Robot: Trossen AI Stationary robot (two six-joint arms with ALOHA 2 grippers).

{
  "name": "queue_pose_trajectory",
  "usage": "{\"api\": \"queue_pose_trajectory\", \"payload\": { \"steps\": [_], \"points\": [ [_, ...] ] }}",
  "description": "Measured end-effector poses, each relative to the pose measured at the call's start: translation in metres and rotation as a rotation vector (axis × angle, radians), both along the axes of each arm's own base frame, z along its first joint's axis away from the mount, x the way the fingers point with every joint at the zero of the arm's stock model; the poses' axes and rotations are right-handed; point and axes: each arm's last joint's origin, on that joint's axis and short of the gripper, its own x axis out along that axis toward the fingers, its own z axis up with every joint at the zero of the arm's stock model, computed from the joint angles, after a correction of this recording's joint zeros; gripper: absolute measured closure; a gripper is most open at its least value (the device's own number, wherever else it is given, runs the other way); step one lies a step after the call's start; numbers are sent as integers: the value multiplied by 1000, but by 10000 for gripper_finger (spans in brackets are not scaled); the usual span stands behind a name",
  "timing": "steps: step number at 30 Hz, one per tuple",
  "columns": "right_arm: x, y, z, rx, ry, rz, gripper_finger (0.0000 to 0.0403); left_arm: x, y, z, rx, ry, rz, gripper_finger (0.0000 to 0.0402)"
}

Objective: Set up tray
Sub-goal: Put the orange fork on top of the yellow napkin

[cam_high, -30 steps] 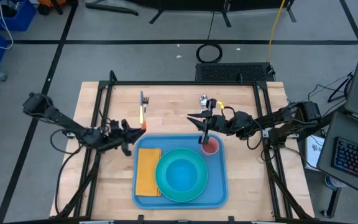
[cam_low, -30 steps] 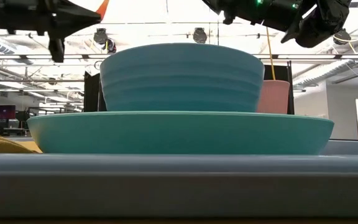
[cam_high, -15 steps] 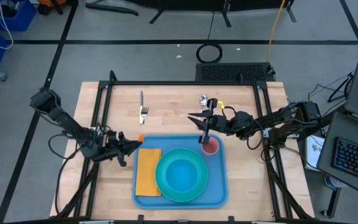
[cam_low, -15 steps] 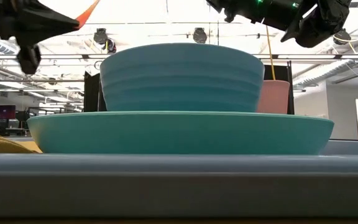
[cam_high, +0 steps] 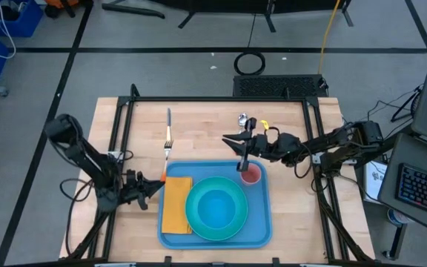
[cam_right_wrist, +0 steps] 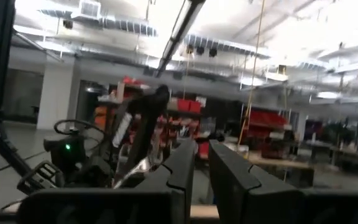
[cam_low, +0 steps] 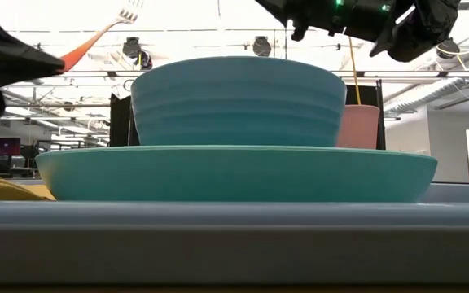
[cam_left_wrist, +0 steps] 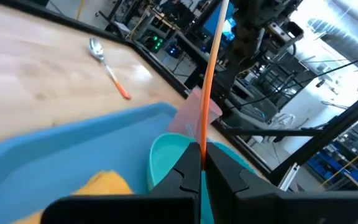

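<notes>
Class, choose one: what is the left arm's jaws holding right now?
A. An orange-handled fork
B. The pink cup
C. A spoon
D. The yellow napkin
A: the left gripper is shut on the fork by its orange handle, tines raised, beside the tray; the spoon lies on the table.

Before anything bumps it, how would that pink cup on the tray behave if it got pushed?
The pink cup stands upright, tall for its base, in the tray's far right corner, so a shove high up would probably tip it. It looks like light plastic, so it would likely slide easily on the smooth tray. The raised rim beside it should stop a slide.
</notes>
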Motion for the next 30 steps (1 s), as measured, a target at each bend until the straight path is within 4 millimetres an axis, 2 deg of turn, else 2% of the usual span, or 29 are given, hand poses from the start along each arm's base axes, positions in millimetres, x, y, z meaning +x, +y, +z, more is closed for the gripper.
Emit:
{"api": "queue_pose_trajectory", "payload": {
  "steps": [3,8,18,22,27,30],
  "points": [
    [5,-2,-2,39,73,9,365,-2,-11,-7,-11,-1,2,396],
    [27,-3,14,123,329,23,365,-1,-33,-16,-10,-7,8,396],
    [47,-3,68,215,563,314,365,0,-62,-40,-47,-40,35,396],
    [49,-6,83,240,650,347,360,2,-68,-46,-56,-42,34,396],
    [47,-9,103,271,696,358,318,7,-75,-43,-71,-48,42,396],
    [47,-9,104,249,714,356,275,13,-76,-41,-62,-47,62,396]
  ]
}}
